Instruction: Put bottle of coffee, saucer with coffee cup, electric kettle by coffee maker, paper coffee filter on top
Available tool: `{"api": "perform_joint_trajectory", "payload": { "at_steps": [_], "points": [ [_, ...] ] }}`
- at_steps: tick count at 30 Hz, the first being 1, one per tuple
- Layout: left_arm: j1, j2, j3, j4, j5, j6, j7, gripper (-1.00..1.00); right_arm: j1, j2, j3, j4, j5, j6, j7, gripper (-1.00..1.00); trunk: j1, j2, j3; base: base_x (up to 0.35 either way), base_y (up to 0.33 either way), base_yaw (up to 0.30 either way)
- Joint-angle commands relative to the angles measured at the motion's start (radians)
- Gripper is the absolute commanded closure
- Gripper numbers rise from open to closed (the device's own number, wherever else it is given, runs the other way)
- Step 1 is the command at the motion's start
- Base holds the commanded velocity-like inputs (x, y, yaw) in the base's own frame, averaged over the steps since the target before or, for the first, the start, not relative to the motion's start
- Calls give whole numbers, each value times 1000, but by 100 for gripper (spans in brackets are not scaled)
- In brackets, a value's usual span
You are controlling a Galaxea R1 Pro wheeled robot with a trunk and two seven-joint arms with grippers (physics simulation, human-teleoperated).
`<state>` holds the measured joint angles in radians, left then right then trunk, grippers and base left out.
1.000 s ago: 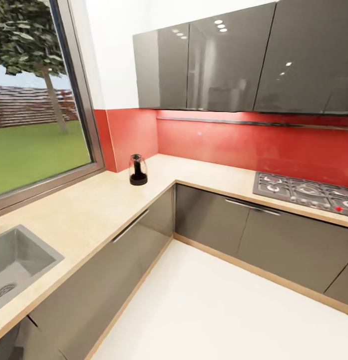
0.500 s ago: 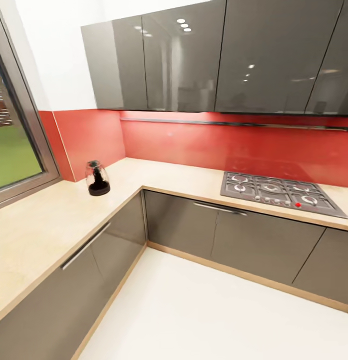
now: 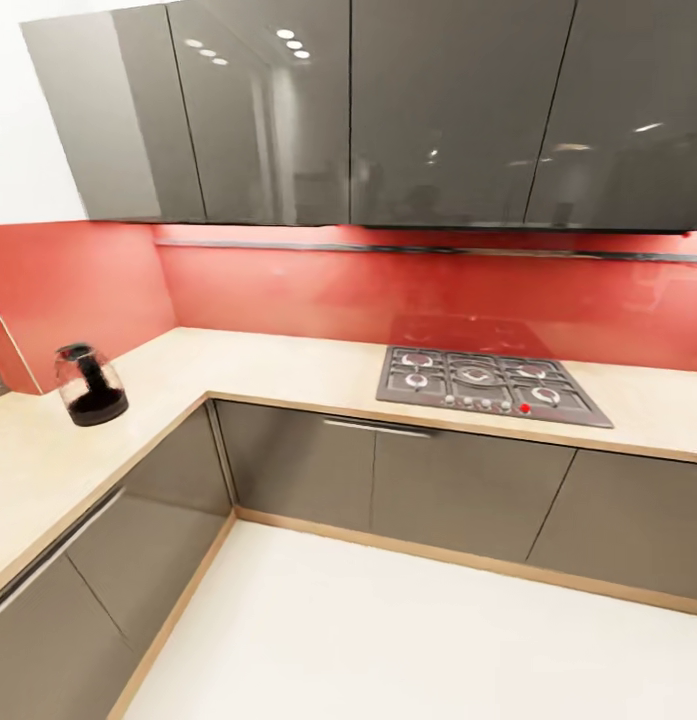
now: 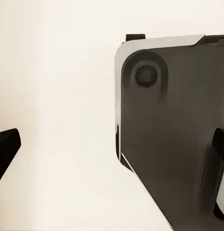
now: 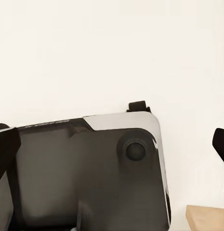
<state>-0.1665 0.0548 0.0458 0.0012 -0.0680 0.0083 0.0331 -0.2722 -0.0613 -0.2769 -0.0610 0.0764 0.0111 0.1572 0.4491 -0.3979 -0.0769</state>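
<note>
Looking across an L-shaped kitchen, the head view shows the kettle [image 3: 89, 385] standing upright on the left run of the surface [image 3: 288, 362], near the inner corner and close to the red backsplash [image 3: 408, 290]. Its clear upper body shows a dark fill at the bottom; whether this is liquid or the base cannot be told. A gas hob [image 3: 488, 384] is set into the rear run, well apart from the kettle. Grey wall cabinets [image 3: 388, 110] hang above.

The left end effector [image 4: 112, 147] and the right end effector [image 5: 112, 144] are both spread wide and carry nothing; each wrist view looks down past its fingertips onto the robot's dark base and the pale floor [image 3: 408, 630]. Judged from this, the arms are stowed low for travel, and the robot is in transit between task locations.
</note>
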Motion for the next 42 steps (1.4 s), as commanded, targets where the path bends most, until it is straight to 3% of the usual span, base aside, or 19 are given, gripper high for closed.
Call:
{"api": "perform_joint_trajectory", "payload": {
  "at_steps": [1,8,27,42],
  "points": [
    [-1,0,5,0,-7,1,2,-100,-1,0,-8,0,8,1,3,-100,1,-2,-2,272,-229,-300],
    [-1,0,5,0,-6,1,3,-100,-1,0,-8,1,8,0,0,-100,1,-2,-2,272,-229,-180],
    [-1,0,5,1,-6,1,2,-100,-1,0,-7,1,8,-3,1,-100,1,-2,-2,306,-136,-2],
    [-1,0,5,1,-6,1,2,-100,-1,0,-7,1,9,-3,1,-100,1,-2,-2,332,-12,268]
  ]
}}
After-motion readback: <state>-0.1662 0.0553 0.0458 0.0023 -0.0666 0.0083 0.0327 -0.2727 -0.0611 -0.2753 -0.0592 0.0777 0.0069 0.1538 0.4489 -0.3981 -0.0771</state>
